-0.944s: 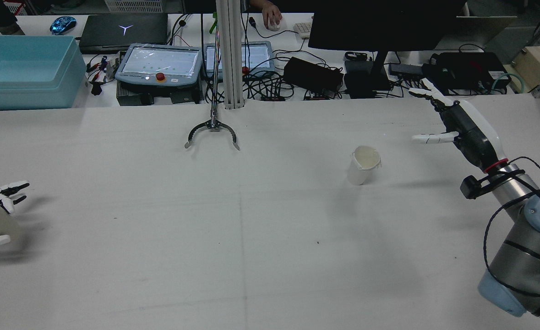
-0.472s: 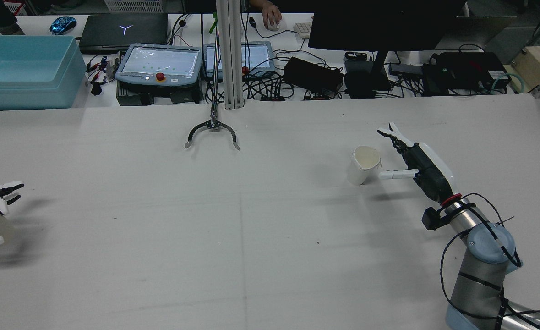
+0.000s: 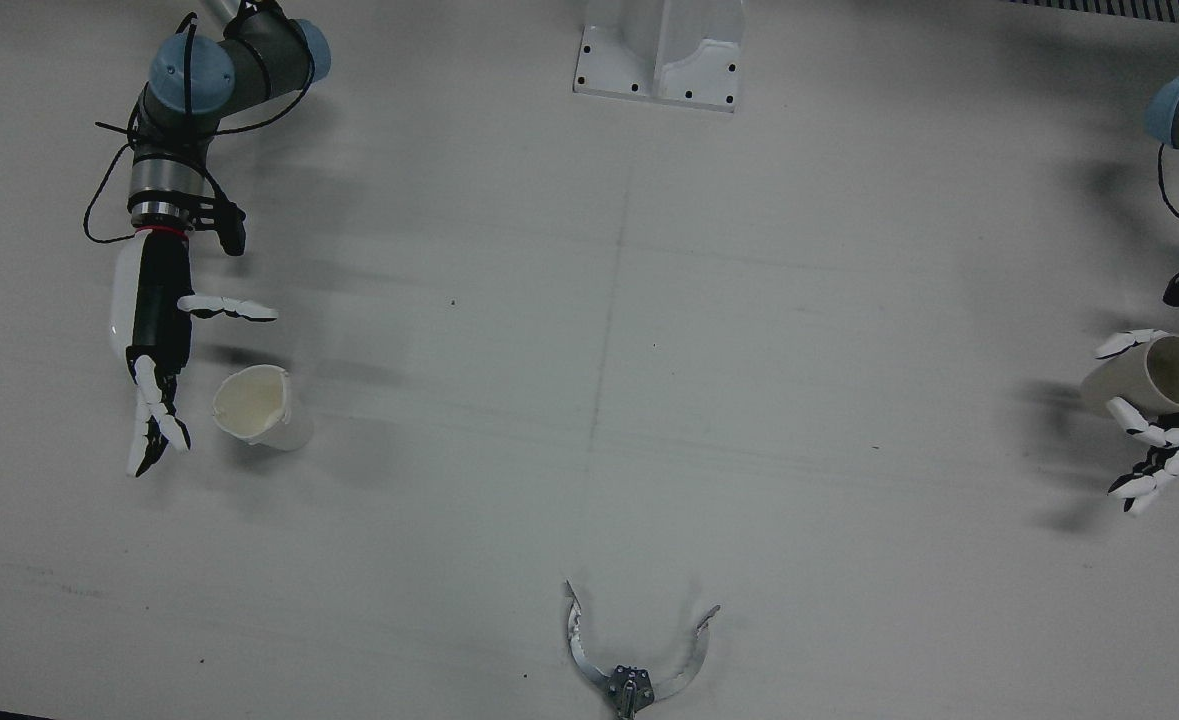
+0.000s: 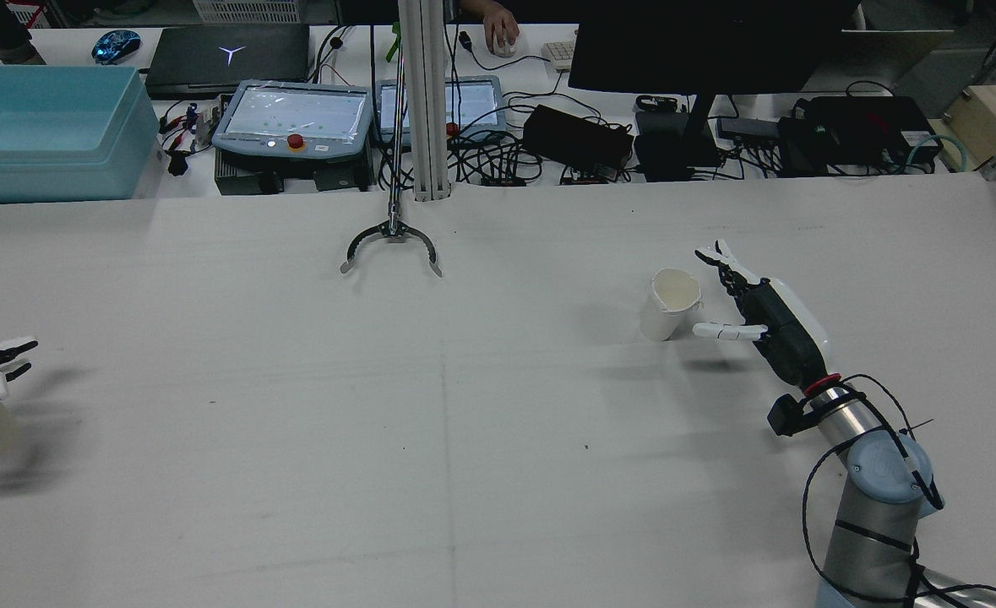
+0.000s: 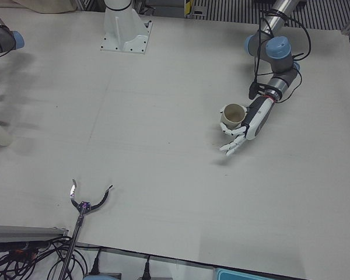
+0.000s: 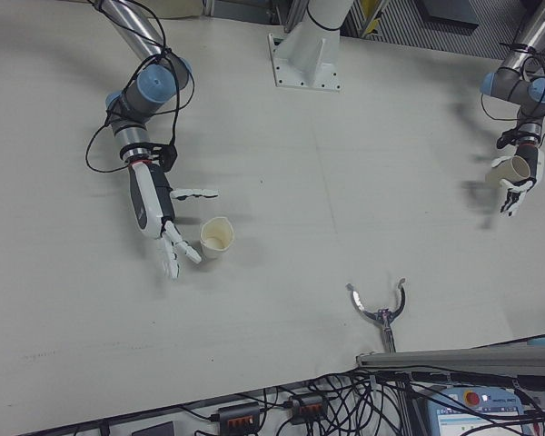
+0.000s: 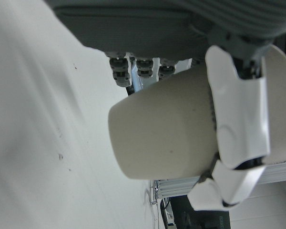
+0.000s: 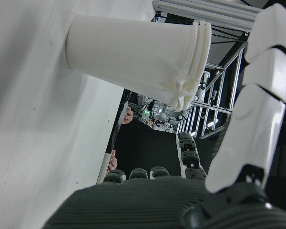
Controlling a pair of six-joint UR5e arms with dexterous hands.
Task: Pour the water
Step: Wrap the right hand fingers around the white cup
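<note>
A white paper cup point(image 4: 671, 304) stands upright on the table's right half in the rear view. My right hand point(image 4: 759, 317) is low beside it and open. Its thumb reaches toward the cup's base and its fingers point(image 3: 154, 420) stretch past the rim, apart from the cup point(image 3: 252, 405). In the right hand view the cup point(image 8: 133, 52) fills the space ahead of the palm. My left hand point(image 3: 1154, 425) is at the far left edge of the rear view, off the table, shut on a tan cup point(image 3: 1149, 385) that is tilted. The thumb wraps over this cup point(image 7: 167, 133).
A metal claw tool point(image 4: 392, 241) lies at the table's far middle. Behind it are teach pendants point(image 4: 291, 118), cables and a blue bin point(image 4: 46, 127). A person's hand point(image 4: 498, 29) rests on a mouse. The post's white base point(image 3: 661, 50) stands at the robot's edge.
My right hand dropped from high at the far right and came in beside the white cup. My left hand with the tan cup drifted slightly further left.
</note>
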